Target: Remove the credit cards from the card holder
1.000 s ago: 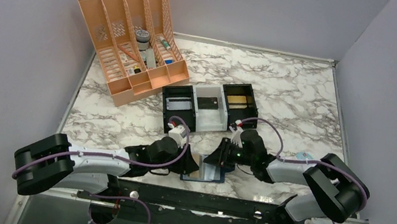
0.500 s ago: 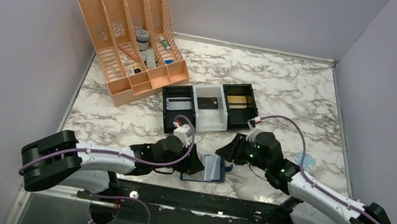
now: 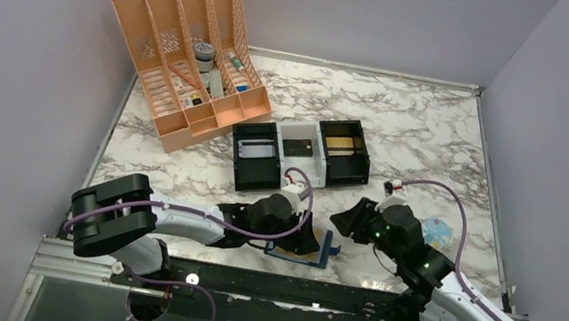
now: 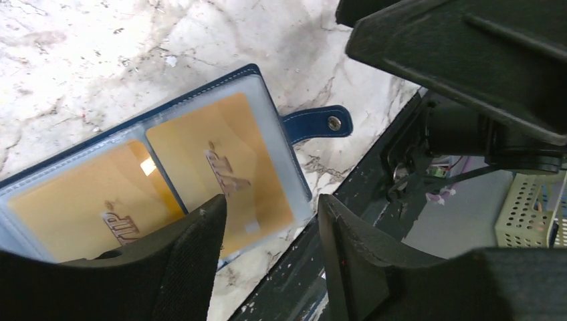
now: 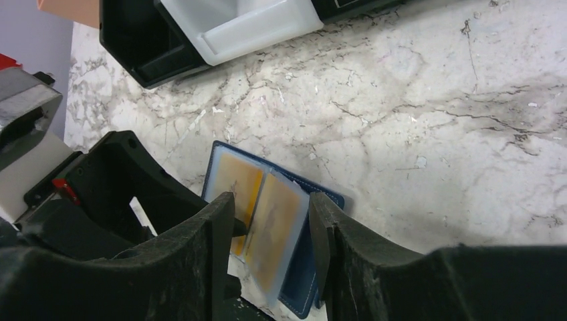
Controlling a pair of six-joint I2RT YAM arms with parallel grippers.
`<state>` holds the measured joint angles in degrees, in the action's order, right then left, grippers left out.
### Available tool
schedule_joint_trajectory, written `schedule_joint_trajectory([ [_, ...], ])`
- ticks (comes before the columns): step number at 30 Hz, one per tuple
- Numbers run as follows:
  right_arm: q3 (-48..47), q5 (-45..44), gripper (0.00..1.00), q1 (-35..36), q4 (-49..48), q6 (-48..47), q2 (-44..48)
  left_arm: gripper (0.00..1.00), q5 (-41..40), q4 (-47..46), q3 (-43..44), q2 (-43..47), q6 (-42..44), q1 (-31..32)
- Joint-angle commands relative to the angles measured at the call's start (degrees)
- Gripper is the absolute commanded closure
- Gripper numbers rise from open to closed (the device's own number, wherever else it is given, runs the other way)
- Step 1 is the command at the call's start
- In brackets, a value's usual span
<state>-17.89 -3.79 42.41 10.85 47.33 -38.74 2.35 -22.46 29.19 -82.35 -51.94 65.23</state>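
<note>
Withdrawn rightward, right gripper (image 5: 271, 207) has jaws released; left gripper (image 4: 271, 207) likewise, above card holder (image 4: 144, 130); only left wrist resolves "VIP" on credit cards (image 4: 214, 154).

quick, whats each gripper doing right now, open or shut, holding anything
left gripper: open, holding nothing, fingers apart over the card holder
right gripper: open, holding nothing

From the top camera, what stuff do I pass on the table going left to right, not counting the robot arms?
orange rack → black tray → white tray → second black tray → small pale blue thing
</note>
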Motion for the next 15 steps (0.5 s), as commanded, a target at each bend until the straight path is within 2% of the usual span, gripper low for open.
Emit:
schedule_joint_trajectory([
  [1,1.01,-1.67,0.53,-0.14,2.71,0.39,2.66,0.42,-0.07,-1.59,-0.08,2.31,1.78,0.53],
  [4,0.62,-2.09,0.53,-0.14,4.00,0.59,3.96,0.34,-0.81,-0.15,-0.96,4.53,2.36,0.42],
  [8,0.17,-1.44,0.53,-0.16,3.74,-1.28,5.26,0.34,-3.48,1.85,-2.54,7.61,1.86,0.42],
  [15,2.72,13.53,0.53,-0.17,-6.35,-4.10,2.63,0.34,-7.09,4.97,-4.75,10.63,1.62,-0.15],
])
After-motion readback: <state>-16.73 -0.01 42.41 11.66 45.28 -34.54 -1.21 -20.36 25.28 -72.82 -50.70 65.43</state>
